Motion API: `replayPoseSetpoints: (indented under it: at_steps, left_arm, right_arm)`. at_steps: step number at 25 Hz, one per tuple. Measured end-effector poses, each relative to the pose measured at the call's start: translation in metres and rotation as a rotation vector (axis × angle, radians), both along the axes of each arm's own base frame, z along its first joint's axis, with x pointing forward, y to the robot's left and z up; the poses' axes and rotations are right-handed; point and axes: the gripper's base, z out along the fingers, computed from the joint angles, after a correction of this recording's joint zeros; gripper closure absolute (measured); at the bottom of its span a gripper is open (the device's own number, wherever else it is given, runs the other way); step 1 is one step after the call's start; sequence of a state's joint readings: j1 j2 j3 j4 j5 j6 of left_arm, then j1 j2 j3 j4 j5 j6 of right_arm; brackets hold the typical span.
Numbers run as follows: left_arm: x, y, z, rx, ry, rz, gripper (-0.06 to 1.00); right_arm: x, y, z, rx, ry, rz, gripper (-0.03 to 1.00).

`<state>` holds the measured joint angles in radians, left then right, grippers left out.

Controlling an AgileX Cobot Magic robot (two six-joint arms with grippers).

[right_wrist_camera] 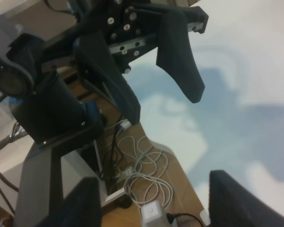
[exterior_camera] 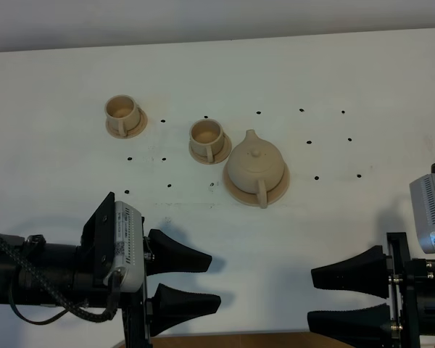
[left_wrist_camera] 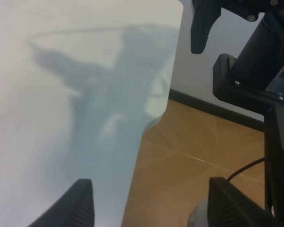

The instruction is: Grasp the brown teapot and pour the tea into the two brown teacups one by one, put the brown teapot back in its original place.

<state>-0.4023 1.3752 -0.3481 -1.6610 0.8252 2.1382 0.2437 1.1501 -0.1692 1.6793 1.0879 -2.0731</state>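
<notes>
The brown teapot point(exterior_camera: 255, 166) stands on its round saucer point(exterior_camera: 235, 190) at the table's middle, spout toward the back, loop handle toward the front. One brown teacup point(exterior_camera: 207, 138) on its saucer stands just left of it. The other brown teacup point(exterior_camera: 122, 113) on its saucer stands farther back left. My left gripper point(exterior_camera: 212, 283) is open and empty near the front edge, left of centre. My right gripper point(exterior_camera: 314, 297) is open and empty near the front edge at the right. Neither wrist view shows the teapot or cups.
The white table point(exterior_camera: 333, 210) has small black dots point(exterior_camera: 317, 177) around the tea set. Its front edge shows in the left wrist view point(left_wrist_camera: 146, 127), with wooden floor point(left_wrist_camera: 194, 165) below. The right wrist view shows the left arm point(right_wrist_camera: 132, 47) and cables point(right_wrist_camera: 146, 165) on the floor.
</notes>
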Motion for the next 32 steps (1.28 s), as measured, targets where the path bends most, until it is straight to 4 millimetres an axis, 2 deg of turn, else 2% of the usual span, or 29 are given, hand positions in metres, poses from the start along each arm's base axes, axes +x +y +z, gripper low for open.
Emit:
replayPoseSetpoints:
  at_steps: [22, 26, 32]
  left_arm:
    - [0.003, 0.0, 0.004, -0.013, 0.004, 0.029, 0.4]
    - [0.017, 0.006, 0.029, -0.039, -0.016, 0.131, 0.4]
    - [0.029, 0.029, 0.075, 0.04, 0.043, 0.335, 0.4]
  right_arm:
    - [0.0, 0.0, 0.0, 0.001, 0.0, -0.001, 0.47]
    - [0.0, 0.0, 0.0, 0.002, 0.0, -0.002, 0.47]
    - [0.0, 0.0, 0.0, 0.003, 0.001, -0.004, 0.47]
